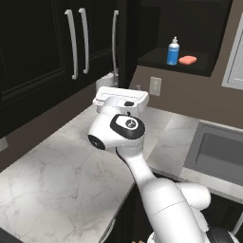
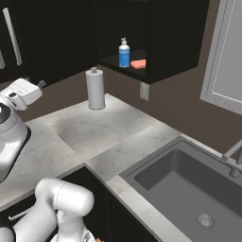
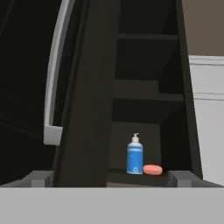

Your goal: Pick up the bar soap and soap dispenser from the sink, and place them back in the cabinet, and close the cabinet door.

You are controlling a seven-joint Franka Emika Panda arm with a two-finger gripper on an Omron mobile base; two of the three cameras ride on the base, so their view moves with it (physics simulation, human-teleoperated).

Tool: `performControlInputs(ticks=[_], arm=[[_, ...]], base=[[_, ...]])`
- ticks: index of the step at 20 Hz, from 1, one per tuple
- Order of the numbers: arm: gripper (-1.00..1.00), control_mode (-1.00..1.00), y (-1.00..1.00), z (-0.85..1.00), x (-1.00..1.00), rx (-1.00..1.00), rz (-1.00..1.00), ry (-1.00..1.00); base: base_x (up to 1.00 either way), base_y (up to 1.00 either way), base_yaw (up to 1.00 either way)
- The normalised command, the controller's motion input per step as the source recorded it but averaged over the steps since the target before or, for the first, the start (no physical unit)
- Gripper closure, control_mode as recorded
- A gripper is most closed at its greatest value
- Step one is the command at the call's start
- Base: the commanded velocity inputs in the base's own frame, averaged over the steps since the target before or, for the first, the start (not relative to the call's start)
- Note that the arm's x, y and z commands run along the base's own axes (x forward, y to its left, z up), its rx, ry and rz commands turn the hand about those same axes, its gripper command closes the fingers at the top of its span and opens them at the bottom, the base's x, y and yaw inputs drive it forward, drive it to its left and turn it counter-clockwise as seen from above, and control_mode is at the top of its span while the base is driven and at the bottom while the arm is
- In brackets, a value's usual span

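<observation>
Cabinet (image 2: 165, 56) open — soap dispenser (image 2: 124, 53), bar soap (image 2: 138, 64) inside.

sink (image 1: 216, 154) cropped at right edge, faucet (image 2: 233, 158) cut off

Glossy white rounded shells are covering the arm (image 1: 156, 190), a black oval cap with small white markings is sitting on one joint (image 1: 127, 126), a dark round disc is marking its side, and a flat white hand block with a dark slot is topping the wrist (image 1: 119, 98).
</observation>
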Motion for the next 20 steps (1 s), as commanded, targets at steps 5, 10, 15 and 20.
performControlInputs(ticks=[5, 10, 15, 20], arm=[[-1.0, -1.0, -0.59, 0.0, 0.0, 0.0, -0.08, -0.04], [-1.0, -1.0, -0.58, 0.0, 0.0, 0.0, -0.08, -0.03], [-1.0, -1.0, -0.56, 0.0, 0.0, 0.0, -0.08, -0.01], [-1.0, -1.0, -0.54, 0.0, 0.0, 0.0, -0.07, -0.01]], base=[[0.0, 0.0, 0.0], [0.0, 0.0, 0.0], [0.0, 0.0, 0.0], [0.0, 0.0, 0.0]])
